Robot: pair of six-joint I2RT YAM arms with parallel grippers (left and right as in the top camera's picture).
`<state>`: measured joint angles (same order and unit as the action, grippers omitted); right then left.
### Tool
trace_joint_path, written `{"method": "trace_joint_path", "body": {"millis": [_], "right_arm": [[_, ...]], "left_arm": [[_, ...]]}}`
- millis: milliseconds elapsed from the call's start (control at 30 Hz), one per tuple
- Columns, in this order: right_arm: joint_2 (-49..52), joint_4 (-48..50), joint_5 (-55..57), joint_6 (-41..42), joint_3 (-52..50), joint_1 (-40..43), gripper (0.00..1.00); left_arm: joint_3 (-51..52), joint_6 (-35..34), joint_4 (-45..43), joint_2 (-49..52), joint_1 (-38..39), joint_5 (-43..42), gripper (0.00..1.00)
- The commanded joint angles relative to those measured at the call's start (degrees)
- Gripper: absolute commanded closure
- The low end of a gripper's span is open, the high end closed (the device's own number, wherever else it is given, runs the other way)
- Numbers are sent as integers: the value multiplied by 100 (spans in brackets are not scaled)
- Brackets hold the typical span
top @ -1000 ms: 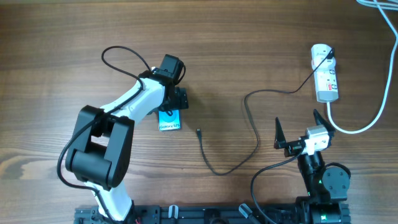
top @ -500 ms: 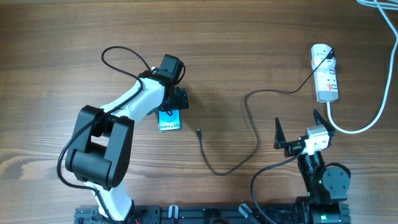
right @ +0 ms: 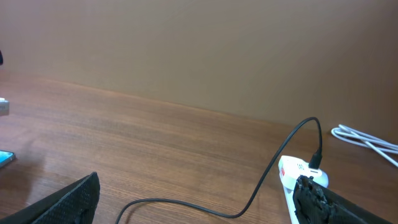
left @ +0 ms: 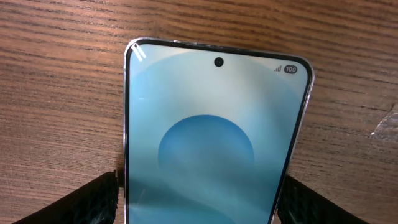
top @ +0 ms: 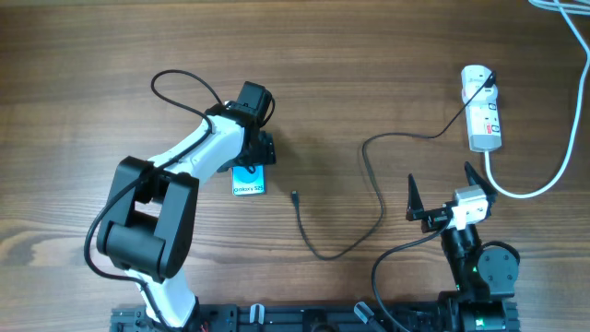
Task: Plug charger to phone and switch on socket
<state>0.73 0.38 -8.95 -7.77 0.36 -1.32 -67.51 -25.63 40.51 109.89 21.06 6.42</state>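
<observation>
Phone (left: 205,143) was gripped by L fingers (left: 87,202), prob. to steady it for plugging. R fingers (right: 68,202) were held open, charger (top: 294,195) not yet taken.

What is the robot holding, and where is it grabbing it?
The left gripper pinches the phone by its two long side edges. The right gripper is open and holds nothing.
</observation>
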Motion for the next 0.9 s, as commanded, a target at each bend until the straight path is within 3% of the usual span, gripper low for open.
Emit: {"method": "trace_joint_path", "body": {"millis": [0,267,433,567,667,733,867], "right_arm": [[-46,20,35,26,-7,-11,0],[-46,26,33,26,-7,-11,0],[-46,22,31,44,-7,-11,0],[-46,24,-44,50,-7,-11,0],[-46,81,-579,1270,-7,-11,0],[22,28,-1075,1582,46,-11,0],[636,-745,-1222,1561,1200,-11,0]], "left_arm": [[175,-39,131,35,9,197,17],[175,-57,149,-17,2,92,19],[184,-11,177,-17,4,90,10],[181,-11,175,-17,4,74,18],[181,-9,184,-44,2,-81,26],[181,-11,195,-127,2,-83,31],[181,-11,192,-317,2,-212,33]]}}
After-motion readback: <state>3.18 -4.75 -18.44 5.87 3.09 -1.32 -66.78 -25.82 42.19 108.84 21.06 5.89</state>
